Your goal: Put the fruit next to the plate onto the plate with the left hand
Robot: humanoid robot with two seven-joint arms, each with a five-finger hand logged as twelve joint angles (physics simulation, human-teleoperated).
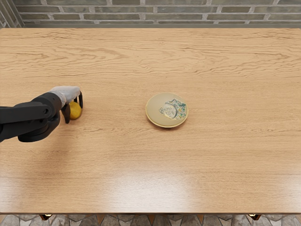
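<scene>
A small yellow-orange fruit (75,110) lies on the wooden table (150,169) at the left. My left hand (71,103) comes in from the left edge and its dark fingers are curled around the fruit, covering its top and left side. A beige plate (166,109) with a green and white pattern sits near the middle of the table, well to the right of the fruit, with nothing on it. The right arm does not show.
A grey brick wall (150,12) runs behind the table's far edge. The table's front edge lies near the bottom of the view.
</scene>
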